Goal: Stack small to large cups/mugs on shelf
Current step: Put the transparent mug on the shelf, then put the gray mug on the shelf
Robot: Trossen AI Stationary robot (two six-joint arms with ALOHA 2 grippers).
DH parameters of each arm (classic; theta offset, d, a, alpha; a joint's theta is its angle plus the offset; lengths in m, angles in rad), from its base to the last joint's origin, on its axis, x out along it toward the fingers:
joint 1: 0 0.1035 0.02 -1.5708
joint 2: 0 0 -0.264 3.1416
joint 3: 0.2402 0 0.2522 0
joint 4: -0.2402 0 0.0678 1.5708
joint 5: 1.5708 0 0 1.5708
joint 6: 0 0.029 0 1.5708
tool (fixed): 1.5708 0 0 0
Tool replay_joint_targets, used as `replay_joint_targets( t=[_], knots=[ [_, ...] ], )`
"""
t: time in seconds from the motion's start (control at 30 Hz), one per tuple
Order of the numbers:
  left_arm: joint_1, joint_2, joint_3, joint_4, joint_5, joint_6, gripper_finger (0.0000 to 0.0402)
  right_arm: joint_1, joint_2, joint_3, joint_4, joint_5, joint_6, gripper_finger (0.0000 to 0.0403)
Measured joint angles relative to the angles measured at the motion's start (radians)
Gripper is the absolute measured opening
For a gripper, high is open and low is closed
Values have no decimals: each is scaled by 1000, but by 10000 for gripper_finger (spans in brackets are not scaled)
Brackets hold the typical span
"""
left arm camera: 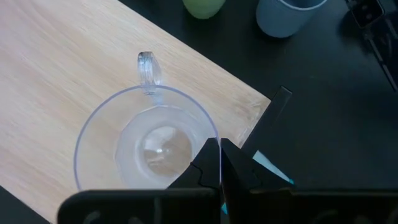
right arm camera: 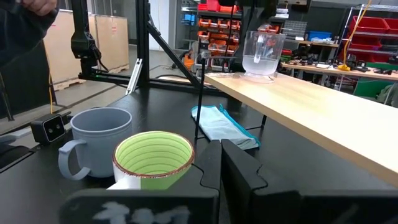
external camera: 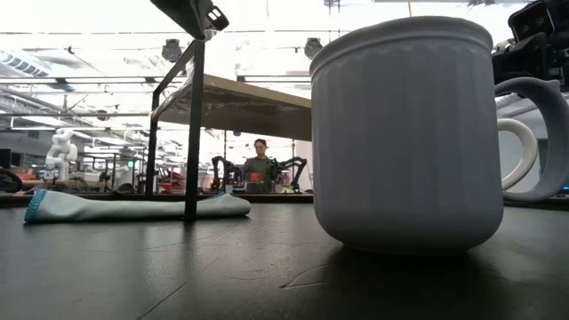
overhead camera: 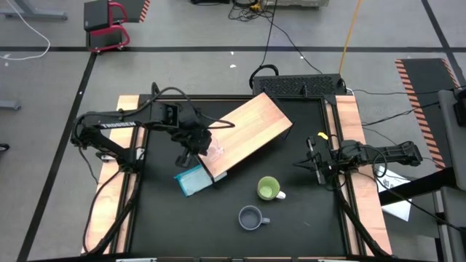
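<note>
Nearest the front edge: grey mug (overhead camera: 251, 217), then green mug (overhead camera: 269, 189), both upright on the table (overhead camera: 306, 233), apart. Right gripper (overhead camera: 314, 161) just beside the green mug, fingers closed, empty. Farther back: glass cup (left arm camera: 146, 140) upright on shelf (overhead camera: 244, 131) corner, left gripper (overhead camera: 198, 142) pinching its rim. Teal cloth (overhead camera: 191, 179) beside shelf.

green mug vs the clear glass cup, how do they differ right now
The green mug is opaque, light green inside; the clear glass cup is see-through. The green mug stands on the black table beside the grey-blue mug; the glass cup sits up on the wooden shelf, near its end. The left gripper is at the glass cup's rim; nothing holds the green mug. Both are upright and handled.
</note>
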Motion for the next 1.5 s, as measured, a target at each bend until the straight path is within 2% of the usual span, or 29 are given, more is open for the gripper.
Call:
replay_joint_targets(
  t=[0.47,1.1,1.3,1.5],
  knots=[
    [-24,-2,-13,12,-16,-26,4,0,0,0,0,0,0,0],
    [-17,1,-17,49,-18,-37,102,0,0,0,0,0,26,0],
    [-15,-5,40,46,-37,-14,125,0,0,0,0,0,26,0],
    [-41,-14,136,48,-37,-18,126,0,0,0,0,0,27,0]
  ],
)
